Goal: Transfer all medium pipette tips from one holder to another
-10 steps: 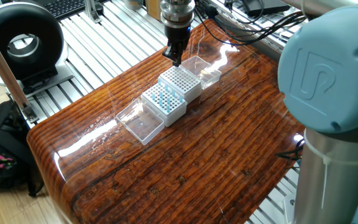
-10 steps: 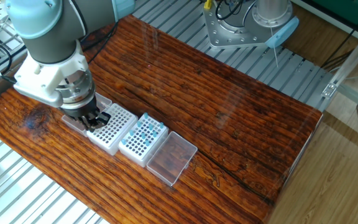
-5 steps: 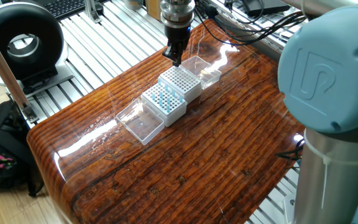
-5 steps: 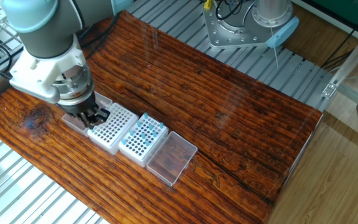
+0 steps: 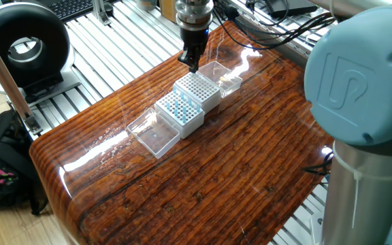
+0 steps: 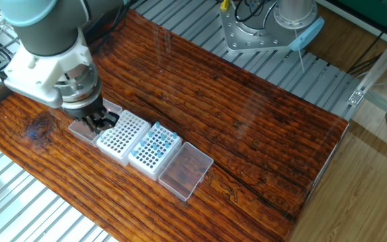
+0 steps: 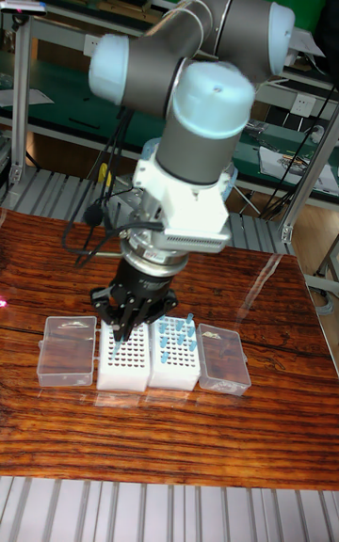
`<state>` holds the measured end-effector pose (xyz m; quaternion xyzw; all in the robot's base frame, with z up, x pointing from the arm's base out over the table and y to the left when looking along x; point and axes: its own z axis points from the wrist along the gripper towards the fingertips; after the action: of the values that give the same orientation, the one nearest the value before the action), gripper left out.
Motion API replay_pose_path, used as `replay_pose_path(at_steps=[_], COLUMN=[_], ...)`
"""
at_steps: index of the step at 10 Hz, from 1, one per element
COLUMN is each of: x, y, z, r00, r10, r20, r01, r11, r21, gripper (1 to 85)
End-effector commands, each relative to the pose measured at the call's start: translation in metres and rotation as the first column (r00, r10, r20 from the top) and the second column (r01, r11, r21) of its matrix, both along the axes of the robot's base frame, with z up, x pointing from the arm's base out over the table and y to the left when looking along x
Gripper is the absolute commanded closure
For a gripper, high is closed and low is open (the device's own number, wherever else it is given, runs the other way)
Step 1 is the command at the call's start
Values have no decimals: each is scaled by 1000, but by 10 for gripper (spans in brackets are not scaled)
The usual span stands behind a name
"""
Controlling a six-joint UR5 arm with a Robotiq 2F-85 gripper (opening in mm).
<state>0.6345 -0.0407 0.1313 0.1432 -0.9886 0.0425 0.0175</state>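
Medium pipette tips [image 6: 158, 144] in white holder [image 6: 154, 152], beside end effector [image 6: 100, 122] over neighbouring holder [image 6: 121, 138], grip state unclear

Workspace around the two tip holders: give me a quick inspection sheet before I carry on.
Surface: wooden table, glossy, with glare.
Job's things: two white holders side by side; blue tips stand in one holder; the other holder shows mostly bare holes.
Clutter: two clear lids, one lid beside the tip holder, another at the row's far end.
Gripper: gripper low over the bare holder's edge; whether it holds a tip cannot be told.
Cables: black cables beyond the table's far edge.
Surroundings: black bag on the floor; metal slatted bench.
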Motion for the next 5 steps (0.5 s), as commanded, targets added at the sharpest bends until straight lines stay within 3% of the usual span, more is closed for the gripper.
replay_pose_path(at_steps=[1,2,3,5], x=[-7,-14,-22,-18], y=[13,22,49,74], z=[24,29,40,55], r00=[1000,999,994,985], r10=[-18,-41,-103,-174], r20=[-8,-19,-26,14], r01=[17,42,106,169], r11=[1000,999,988,969], r21=[-1,25,115,181], gripper=[750,750,750,757])
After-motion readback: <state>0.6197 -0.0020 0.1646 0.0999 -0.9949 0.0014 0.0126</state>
